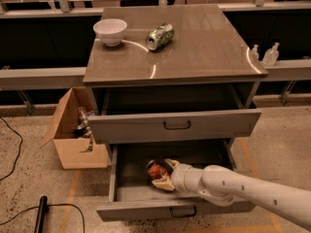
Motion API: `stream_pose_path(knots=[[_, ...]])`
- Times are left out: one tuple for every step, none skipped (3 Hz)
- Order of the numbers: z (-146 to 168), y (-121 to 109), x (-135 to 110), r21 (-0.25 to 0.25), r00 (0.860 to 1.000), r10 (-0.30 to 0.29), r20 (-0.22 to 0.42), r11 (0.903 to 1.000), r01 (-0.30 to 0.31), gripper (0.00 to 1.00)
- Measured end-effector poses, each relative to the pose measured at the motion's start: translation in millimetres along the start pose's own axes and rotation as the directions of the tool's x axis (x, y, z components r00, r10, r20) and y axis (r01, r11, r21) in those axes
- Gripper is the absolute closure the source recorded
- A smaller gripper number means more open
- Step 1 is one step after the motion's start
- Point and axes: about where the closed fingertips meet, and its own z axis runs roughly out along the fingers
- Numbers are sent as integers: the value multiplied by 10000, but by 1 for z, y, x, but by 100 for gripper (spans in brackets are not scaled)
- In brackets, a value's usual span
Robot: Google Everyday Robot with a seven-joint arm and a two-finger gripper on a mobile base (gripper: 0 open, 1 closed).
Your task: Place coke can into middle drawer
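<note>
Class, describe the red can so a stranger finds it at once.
Find the grey cabinet, then its middle drawer, the lower open one. The coke can sits inside, being released by the gripper; it is red, unlike the green can on top.

On the cabinet top (204, 52) a bowl (110, 31) sits back left, with a tipped can (160, 36) just to its right. Below the upper drawer (218, 125), the middle drawer (141, 209) juts further forward. Inside it, left of centre, the gripper (163, 174) releases the coke can (154, 170). A cardboard box (73, 152) stands on the floor to the cabinet's left.
</note>
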Motion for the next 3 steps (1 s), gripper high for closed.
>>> stream_pose_path(knots=[[-15,-7,4,312,9997,166,-163,9994,-161,0],[-52,-13,2,1007,9977,587,-342,9934,-550,0],[-101,-16,8,1907,9875,1352,-808,9745,-1178,18]])
